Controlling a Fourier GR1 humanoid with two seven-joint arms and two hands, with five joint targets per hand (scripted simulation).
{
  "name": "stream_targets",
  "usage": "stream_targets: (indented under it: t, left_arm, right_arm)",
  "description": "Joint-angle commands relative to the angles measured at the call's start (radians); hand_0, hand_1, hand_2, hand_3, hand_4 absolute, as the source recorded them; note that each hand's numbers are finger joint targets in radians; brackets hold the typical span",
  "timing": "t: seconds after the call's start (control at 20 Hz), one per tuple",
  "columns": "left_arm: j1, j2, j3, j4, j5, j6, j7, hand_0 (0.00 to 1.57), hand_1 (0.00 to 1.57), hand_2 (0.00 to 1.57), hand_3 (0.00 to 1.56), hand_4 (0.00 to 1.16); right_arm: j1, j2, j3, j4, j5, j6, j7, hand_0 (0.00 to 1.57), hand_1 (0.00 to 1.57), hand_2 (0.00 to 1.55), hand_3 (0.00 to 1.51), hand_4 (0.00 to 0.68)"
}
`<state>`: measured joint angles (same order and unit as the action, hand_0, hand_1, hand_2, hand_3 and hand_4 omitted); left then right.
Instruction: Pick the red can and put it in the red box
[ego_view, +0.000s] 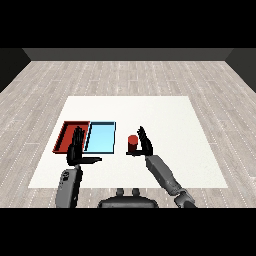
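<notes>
Table (165, 145) first: it is white and holds everything, with the red tray (65, 135) at its left and the blue tray (101, 137) touching that one's right side. Right of the blue tray, apart from it, the red can (132, 143) stands upright on the bare table. The right hand (145, 142) sits just beside the can on its right, fingers straight and pointing up, thumb reaching toward the can's base; it may already touch the can, though the view is too small to be sure, and nothing is curled round it yet. The left hand (76, 150) hovers over the near edge of the red tray, fingers straight, thumb out, holding nothing. The step in hand looks like the grasp. To do it well, the right hand should close round the can's middle with the palm flush against its side, so it stays upright. The carry then has to cross the blue tray, so a clean lift before moving left would help, and the left hand should clear the red tray.
</notes>
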<state>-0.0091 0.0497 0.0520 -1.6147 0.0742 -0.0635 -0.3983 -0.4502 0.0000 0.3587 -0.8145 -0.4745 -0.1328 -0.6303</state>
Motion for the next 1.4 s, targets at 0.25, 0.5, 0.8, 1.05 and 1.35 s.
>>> stream_targets:
  t: [0.25,0.5,0.8,1.05,1.35]
  left_arm:
    - [-0.046,0.000,0.002,0.000,-0.011,0.024,0.052,0.00,0.00,0.00,0.00,0.00]
    - [-0.055,0.011,0.033,0.047,0.006,0.008,0.001,0.00,0.00,0.00,0.00,0.00]
    - [0.020,-0.015,-0.011,-0.023,-0.030,0.020,-0.019,0.00,0.00,0.00,0.00,0.00]
    - [0.011,-0.008,-0.007,0.024,-0.027,0.002,-0.036,0.00,0.00,0.00,0.00,0.00]
    - [-0.033,0.009,0.010,-0.028,-0.022,0.026,0.050,0.00,0.00,0.00,0.00,0.00]
  right_arm:
    - [0.018,0.000,0.034,-0.053,-0.025,-0.001,0.028,0.00,0.00,0.00,0.00,0.000]
    - [-0.079,0.000,0.227,0.100,-0.233,-0.033,-0.102,0.00,0.00,0.00,0.00,0.000]
    - [-0.124,0.000,0.212,0.076,-0.235,-0.070,-0.045,0.00,0.00,0.00,0.00,0.000]
    - [-0.113,0.000,0.166,0.049,-0.155,-0.150,0.053,0.00,0.00,0.00,0.00,0.000]
    - [-0.174,0.000,0.174,0.125,-0.204,-0.285,0.069,1.57,1.57,1.52,1.47,0.582]
